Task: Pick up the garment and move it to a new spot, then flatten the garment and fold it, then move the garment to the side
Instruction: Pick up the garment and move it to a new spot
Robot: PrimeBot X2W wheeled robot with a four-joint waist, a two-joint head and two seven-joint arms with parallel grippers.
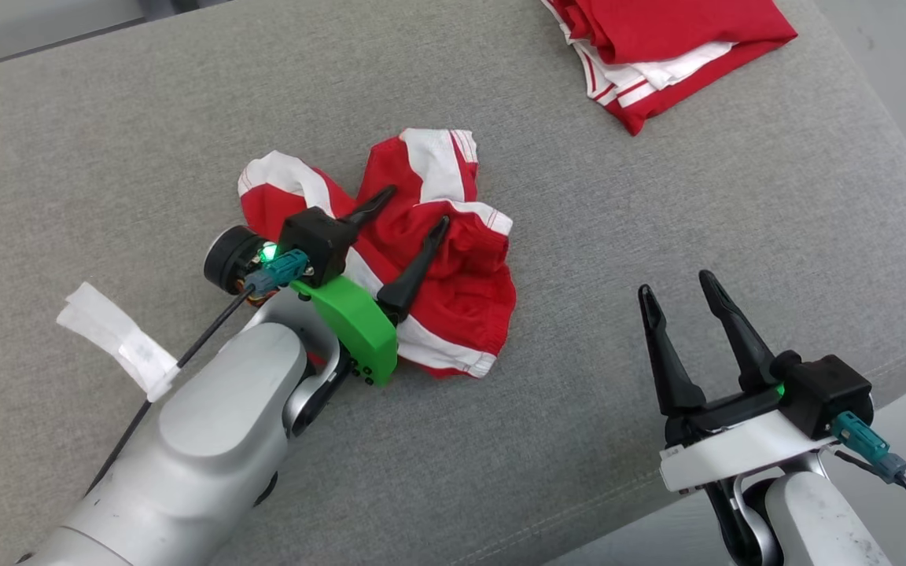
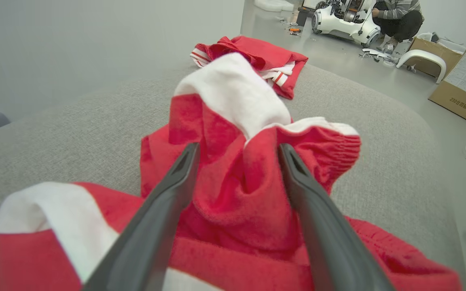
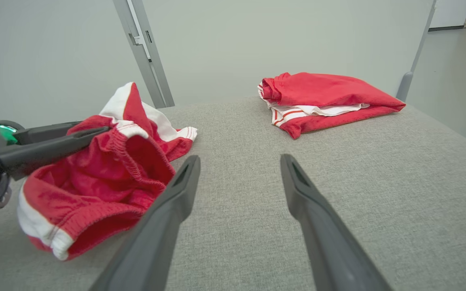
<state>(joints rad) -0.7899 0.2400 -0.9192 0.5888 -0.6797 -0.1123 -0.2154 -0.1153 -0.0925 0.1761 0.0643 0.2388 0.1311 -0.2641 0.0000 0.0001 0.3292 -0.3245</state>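
The crumpled red-and-white shorts (image 1: 465, 303) lay mid-frame under the nearer left claw (image 1: 417, 206), spread wide astride a fold, gripping nothing; the right claw (image 1: 676, 283), open and empty, sat lower right.

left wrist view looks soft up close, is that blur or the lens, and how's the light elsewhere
Left wrist view: the crumpled garment nearest the lens is soft, out of focus, and the grey cushion looks bowed at its far edge. Head view: even light, no glare, faint shadows. Right wrist view: the folded garment is sharp.

Red-and-white garment (image 1: 469, 299) lies crumpled on the grey cushion (image 1: 657, 196)
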